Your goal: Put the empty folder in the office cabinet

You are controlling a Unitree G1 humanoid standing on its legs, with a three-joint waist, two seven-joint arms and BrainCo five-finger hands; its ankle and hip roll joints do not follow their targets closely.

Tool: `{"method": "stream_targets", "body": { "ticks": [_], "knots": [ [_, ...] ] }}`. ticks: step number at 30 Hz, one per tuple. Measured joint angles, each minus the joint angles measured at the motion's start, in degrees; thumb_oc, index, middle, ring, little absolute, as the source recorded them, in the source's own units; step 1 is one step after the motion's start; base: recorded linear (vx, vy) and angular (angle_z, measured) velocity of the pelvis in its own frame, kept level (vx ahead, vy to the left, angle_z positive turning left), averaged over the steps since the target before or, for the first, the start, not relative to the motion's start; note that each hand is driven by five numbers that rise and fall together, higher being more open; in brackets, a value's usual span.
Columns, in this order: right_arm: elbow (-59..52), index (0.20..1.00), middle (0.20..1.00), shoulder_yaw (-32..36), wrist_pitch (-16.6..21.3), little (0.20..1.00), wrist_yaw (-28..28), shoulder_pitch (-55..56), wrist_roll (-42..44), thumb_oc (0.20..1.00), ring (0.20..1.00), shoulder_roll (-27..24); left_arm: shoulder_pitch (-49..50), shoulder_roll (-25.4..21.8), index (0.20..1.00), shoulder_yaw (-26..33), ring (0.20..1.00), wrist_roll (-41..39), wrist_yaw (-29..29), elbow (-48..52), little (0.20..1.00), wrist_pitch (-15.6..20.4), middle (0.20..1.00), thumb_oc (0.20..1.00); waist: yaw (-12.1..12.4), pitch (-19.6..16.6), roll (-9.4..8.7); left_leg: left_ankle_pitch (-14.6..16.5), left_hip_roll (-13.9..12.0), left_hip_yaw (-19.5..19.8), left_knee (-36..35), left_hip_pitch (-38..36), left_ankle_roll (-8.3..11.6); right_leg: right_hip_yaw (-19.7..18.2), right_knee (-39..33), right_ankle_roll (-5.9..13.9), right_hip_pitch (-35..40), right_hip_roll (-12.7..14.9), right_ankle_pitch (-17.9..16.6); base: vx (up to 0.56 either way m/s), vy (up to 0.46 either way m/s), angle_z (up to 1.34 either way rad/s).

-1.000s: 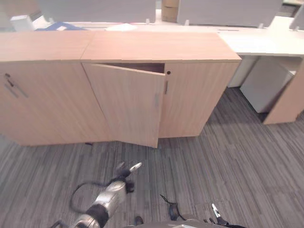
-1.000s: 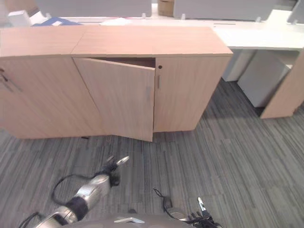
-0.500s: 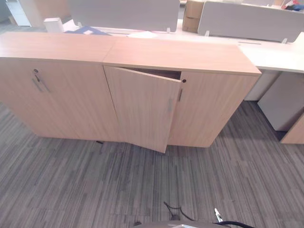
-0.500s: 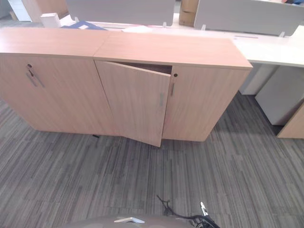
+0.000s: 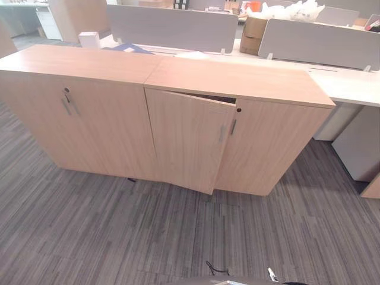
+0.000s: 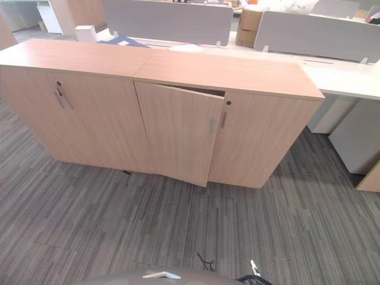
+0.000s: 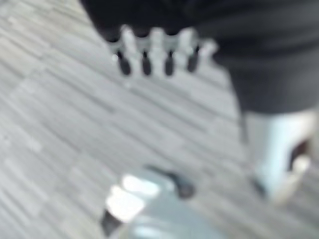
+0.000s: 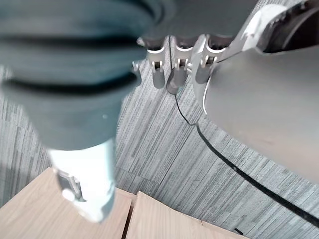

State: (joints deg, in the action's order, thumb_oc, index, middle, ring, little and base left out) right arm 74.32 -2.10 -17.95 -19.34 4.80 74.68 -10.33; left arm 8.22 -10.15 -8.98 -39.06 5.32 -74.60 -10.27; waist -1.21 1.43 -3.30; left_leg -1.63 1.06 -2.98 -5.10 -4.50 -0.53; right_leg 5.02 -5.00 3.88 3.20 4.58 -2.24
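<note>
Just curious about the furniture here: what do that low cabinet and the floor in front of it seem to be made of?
The cabinet looks like light wood-grain laminate or veneer board, matte, with fine vertical grain lines and small metal handles. The floor looks like grey carpet tile, judging by its striped, square-patched texture.

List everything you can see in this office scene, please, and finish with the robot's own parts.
light wooden cabinet: one, pale wood, left, doors closed
light wooden cabinet with one door ajar: one, pale wood, beside it on the right
grey striped carpet: one, grey, in front
white desk: one, behind the cabinets
grey divider panels: two, on the desk
brown cardboard box: one, between the panels
small white box: one, far left
blue flat sheet or folder: one, behind the cabinets
left robot hand: silver, above the carpet
right robot hand: silver, above the carpet
</note>
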Motion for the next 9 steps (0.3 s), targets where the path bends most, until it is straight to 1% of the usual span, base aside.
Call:
{"method": "stream_targets", "body": {
  "ticks": [2, 4, 5, 7, 8, 9],
  "knots": [
    [0.0, 1.0, 1.0, 0.0, 0.0, 1.0, 0.0, 0.0, 0.0, 1.0, 1.0, 0.0, 0.0, 0.0, 1.0, 0.0, 1.0, 0.0, -0.1, 0.5, 1.0, 0.2, 1.0, 1.0, 0.0, 0.0, 0.01, 0.0, 0.0, 0.2, 0.0, 0.0, 0.05, 0.2, 0.0, -0.01, 0.0, 0.0, 0.0, 0.0, -0.001, 0.07],
    [0.0, 1.0, 1.0, -0.1, 0.0, 1.0, 0.0, 0.0, 0.0, 1.0, 1.0, 0.0, -0.1, 0.0, 1.0, -0.7, 1.0, 2.9, -0.9, 0.6, 1.0, 1.4, 1.0, 1.0, 0.1, 0.0, 0.05, 0.0, 0.0, 0.3, 0.0, 0.0, 0.05, 0.3, 0.0, -0.1, 0.0, 0.0, 0.1, 0.0, -0.001, 0.03],
    [0.0, 1.0, 1.0, -0.1, 0.0, 1.0, 0.0, 0.0, 0.0, 1.0, 1.0, -0.1, -0.5, 0.0, 1.0, -1.6, 1.0, 4.8, -1.1, 0.7, 1.0, 1.8, 1.0, 1.0, 0.0, 0.0, 0.11, 0.0, 0.0, 0.3, 0.0, 0.0, 0.06, 0.3, 0.0, -0.12, 0.0, 0.0, 0.1, 0.0, 0.0, 0.0],
    [0.0, 1.0, 1.0, -0.2, 0.1, 1.0, 0.1, 0.0, 0.1, 1.0, 1.0, -0.2, -1.2, -0.1, 1.0, -5.7, 1.0, 9.1, -1.1, 0.8, 1.0, 2.4, 1.0, 1.0, 0.0, 0.0, 0.3, -0.1, 0.0, 0.3, 0.0, 0.1, 0.1, 0.3, 0.0, -0.12, -0.1, 0.0, 0.1, 0.0, 0.0, 0.0],
    [0.0, 1.0, 1.0, -0.3, 0.0, 1.0, 0.2, -0.1, 0.3, 1.0, 1.0, -0.2, -1.5, -0.1, 1.0, -7.6, 1.0, 11.7, -1.1, 1.1, 1.0, 4.2, 1.0, 1.0, 0.0, 0.0, 0.36, -0.1, 0.0, 0.3, 0.0, 0.1, 0.12, 0.3, 0.0, -0.11, -0.1, 0.0, 0.1, 0.0, 0.0, 0.0],
    [0.0, 1.0, 1.0, -0.3, 0.0, 1.0, 0.2, -0.1, 0.4, 1.0, 1.0, -0.3, -1.5, -0.1, 1.0, -8.0, 1.0, 13.1, -1.0, 1.3, 1.0, 5.1, 1.0, 1.0, 0.0, 0.0, 0.37, -0.1, 0.0, 0.3, 0.0, 0.1, 0.12, 0.3, 0.0, -0.11, -0.1, 0.0, 0.1, 0.0, 0.0, 0.0]
  ]
}}
